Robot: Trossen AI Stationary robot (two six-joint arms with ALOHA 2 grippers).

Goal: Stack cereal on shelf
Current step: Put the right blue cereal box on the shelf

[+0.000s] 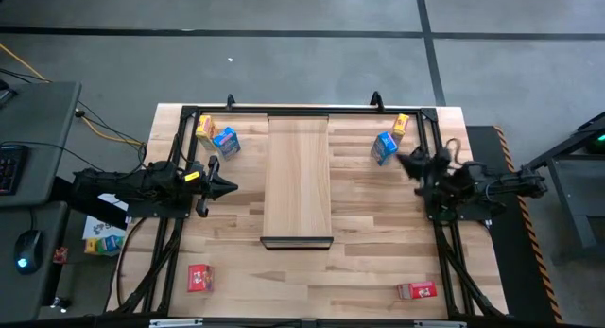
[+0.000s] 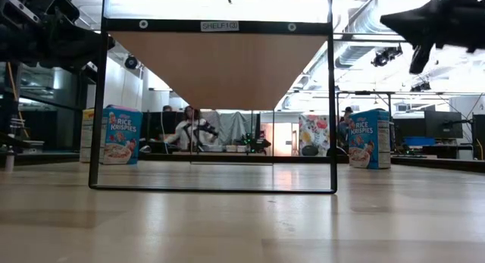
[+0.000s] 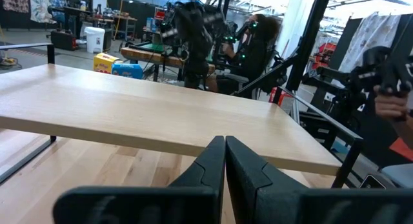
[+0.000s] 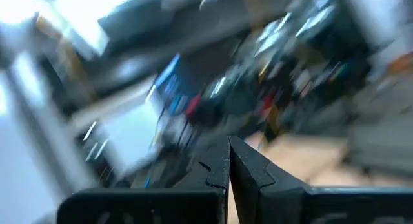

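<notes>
The shelf (image 1: 299, 177), a pale plank, stands mid-table, raised on a thin black frame (image 2: 97, 104). Cereal boxes stand on the tabletop in pairs: yellow (image 1: 205, 128) and blue (image 1: 226, 141) at the far left, blue (image 1: 384, 146) and yellow (image 1: 401, 125) at the far right. One red box (image 1: 198, 277) lies near left and another red box (image 1: 417, 290) near right. My left gripper (image 1: 232, 186) is shut, level, just left of the shelf's long edge (image 3: 161, 130). My right gripper (image 1: 399, 161) is shut, raised, beside the far-right blue box (image 2: 370, 139).
Black rails (image 1: 444, 243) run along the table's left, right and far sides under both arms. Bare tabletop (image 1: 302, 281) lies between the shelf's near end and the front edge. A desk with a keyboard and mouse (image 1: 26, 248) stands off the table's left. People sit in the room behind (image 2: 189, 130).
</notes>
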